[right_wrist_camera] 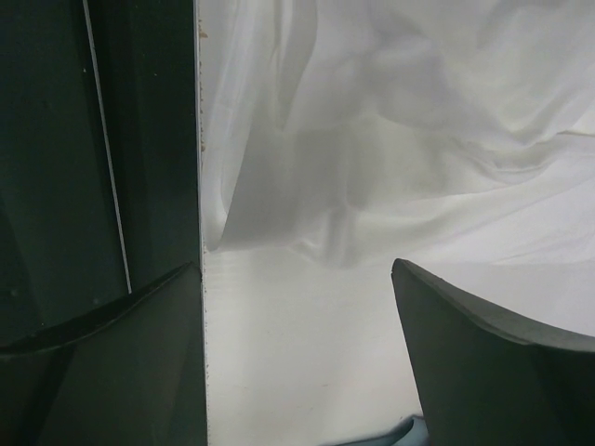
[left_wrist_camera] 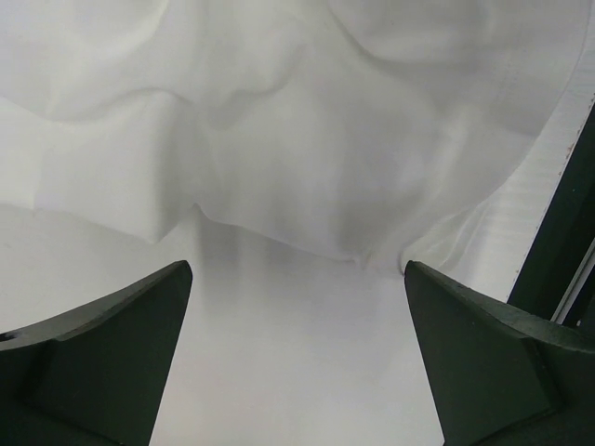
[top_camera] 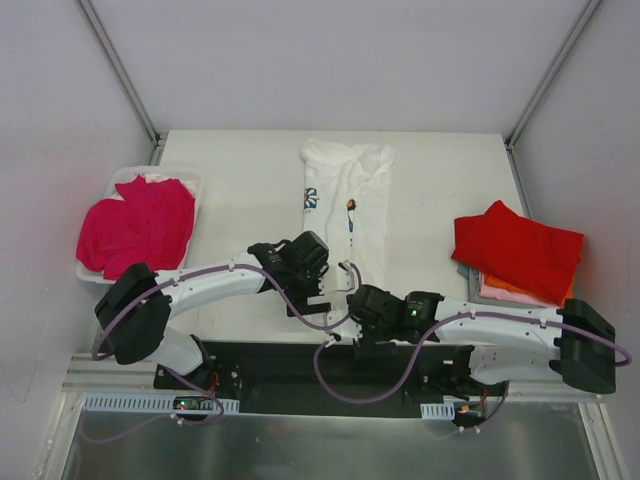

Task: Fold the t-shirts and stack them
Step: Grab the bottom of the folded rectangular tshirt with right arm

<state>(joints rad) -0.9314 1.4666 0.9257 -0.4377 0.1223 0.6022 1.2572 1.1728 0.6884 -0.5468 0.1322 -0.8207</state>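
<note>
Left gripper point(left_wrist_camera: 297, 269): released, empty.
Right gripper point(right_wrist_camera: 296, 265): released, empty.
Hem of tee point(top_camera: 345, 205): to be pinched through all layers, at both near corners.

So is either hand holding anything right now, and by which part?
Nothing is held. The left hand and the right hand both stand open at the near hem of the white t-shirt, no cloth inside either.

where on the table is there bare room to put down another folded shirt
Two bare patches of table: one between the bin of magenta shirts and the white shirt, one between the white shirt and the red-topped stack. The near middle is crowded: the left gripper and right gripper, both open, sit at the white shirt's hem.
</note>
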